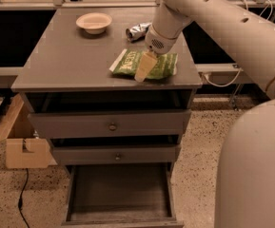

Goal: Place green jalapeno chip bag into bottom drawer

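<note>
The green jalapeno chip bag (126, 62) lies flat on the grey cabinet top (65, 56), near its front right. My gripper (144, 69) hangs from the pale arm and is down on the middle of the bag, close to the bag's front edge. The bottom drawer (120, 190) is pulled open at floor level below, and its grey wood floor holds nothing.
A pale bowl (94, 22) and a small silver-and-blue drink can (138, 31) sit at the back of the cabinet top. Two upper drawers with round knobs (112, 126) are closed. A cardboard box (25, 148) stands on the floor at the left. My arm's bulk fills the right side.
</note>
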Controlling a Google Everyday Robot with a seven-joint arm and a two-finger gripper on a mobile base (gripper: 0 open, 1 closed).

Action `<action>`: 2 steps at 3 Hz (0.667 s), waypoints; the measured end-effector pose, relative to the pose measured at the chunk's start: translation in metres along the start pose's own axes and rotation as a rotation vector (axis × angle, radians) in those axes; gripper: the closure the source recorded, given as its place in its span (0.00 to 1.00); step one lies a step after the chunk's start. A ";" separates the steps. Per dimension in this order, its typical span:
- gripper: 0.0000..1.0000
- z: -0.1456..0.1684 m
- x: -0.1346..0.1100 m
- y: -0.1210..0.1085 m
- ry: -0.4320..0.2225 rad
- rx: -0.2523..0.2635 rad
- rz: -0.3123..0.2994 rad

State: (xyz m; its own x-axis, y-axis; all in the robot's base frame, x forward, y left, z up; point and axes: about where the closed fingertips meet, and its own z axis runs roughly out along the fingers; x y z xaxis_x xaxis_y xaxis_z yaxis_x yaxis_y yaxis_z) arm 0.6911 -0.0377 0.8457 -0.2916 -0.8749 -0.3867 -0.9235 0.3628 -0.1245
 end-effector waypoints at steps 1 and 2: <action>0.56 0.002 0.018 0.001 -0.005 0.005 0.014; 0.79 -0.024 0.053 0.014 -0.045 0.033 0.043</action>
State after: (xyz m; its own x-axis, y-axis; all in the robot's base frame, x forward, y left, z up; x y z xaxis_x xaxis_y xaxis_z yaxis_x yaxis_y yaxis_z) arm 0.6573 -0.0867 0.8453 -0.3188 -0.8432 -0.4329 -0.9015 0.4108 -0.1364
